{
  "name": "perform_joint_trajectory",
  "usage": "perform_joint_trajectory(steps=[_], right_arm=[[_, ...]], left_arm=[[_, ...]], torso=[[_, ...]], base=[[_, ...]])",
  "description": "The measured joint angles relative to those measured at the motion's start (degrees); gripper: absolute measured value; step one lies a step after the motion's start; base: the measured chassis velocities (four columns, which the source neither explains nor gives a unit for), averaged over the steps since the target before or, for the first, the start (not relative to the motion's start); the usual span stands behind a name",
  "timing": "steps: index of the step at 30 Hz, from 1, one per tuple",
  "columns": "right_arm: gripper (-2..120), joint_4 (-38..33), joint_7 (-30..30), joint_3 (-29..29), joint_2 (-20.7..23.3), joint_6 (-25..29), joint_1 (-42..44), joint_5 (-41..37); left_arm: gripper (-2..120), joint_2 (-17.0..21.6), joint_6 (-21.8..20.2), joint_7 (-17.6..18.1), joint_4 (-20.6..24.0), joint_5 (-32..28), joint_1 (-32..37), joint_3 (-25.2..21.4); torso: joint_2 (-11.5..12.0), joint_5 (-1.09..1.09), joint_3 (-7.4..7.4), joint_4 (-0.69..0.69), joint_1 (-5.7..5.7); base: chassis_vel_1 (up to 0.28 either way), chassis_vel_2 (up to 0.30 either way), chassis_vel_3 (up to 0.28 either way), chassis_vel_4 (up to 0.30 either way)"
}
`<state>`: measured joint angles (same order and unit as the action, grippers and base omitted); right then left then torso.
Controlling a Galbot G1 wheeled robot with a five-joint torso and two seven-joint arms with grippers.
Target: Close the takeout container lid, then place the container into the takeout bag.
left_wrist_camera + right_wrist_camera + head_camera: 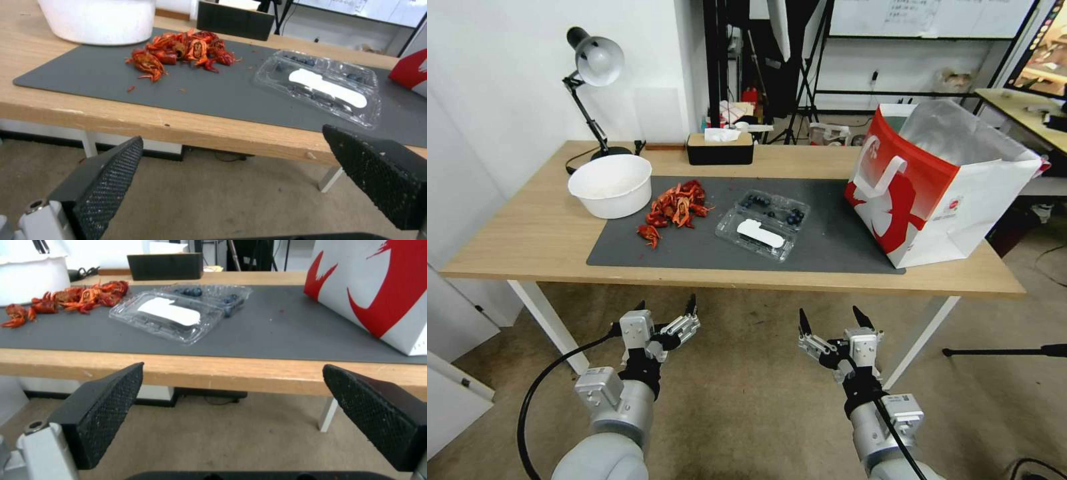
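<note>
The clear takeout container (764, 224) lies open on the grey mat, its berry half (775, 209) farther back and its lid (755, 239) with the white sticker flat in front. It also lies in the left wrist view (318, 85) and the right wrist view (182, 311). At the table's right end stands the red-and-white takeout bag (940, 183), upright with its top open, and the bag (378, 290) fills a corner of the right wrist view. My left gripper (666, 307) and right gripper (830, 315) hang open below the table's front edge, both holding nothing.
A white bowl (610, 185) and a pile of red crayfish shells (675, 207) sit left of the container. A black tissue box (720, 147) and a desk lamp (594, 80) stand at the back. The wooden table's front edge (727, 277) lies between grippers and mat.
</note>
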<state>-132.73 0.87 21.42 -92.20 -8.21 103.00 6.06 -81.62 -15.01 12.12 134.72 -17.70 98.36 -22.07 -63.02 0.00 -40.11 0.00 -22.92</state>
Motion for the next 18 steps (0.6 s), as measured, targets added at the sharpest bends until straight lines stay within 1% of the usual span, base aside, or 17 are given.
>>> perform_joint_trajectory(steps=[8, 18], right_arm=[[100, 0.2, -0.2, 0.7, 0.0, 0.5, -0.4, -0.2], [100, 2.2, -0.4, 1.9, 1.4, 0.5, -2.5, -0.3]], left_arm=[[100, 0.1, 1.2, -1.2, -1.4, 1.7, 0.0, -0.5], [100, 1.0, 1.2, -4.4, -2.8, 2.8, 0.0, -2.1]], torso=[[0.0, 0.0, 0.0, 0.0, 0.0], [0.0, 0.0, 0.01, -0.01, 0.0]], base=[[0.0, 0.0, 0.0, 0.0], [0.0, 0.0, 0.0, 0.0]])
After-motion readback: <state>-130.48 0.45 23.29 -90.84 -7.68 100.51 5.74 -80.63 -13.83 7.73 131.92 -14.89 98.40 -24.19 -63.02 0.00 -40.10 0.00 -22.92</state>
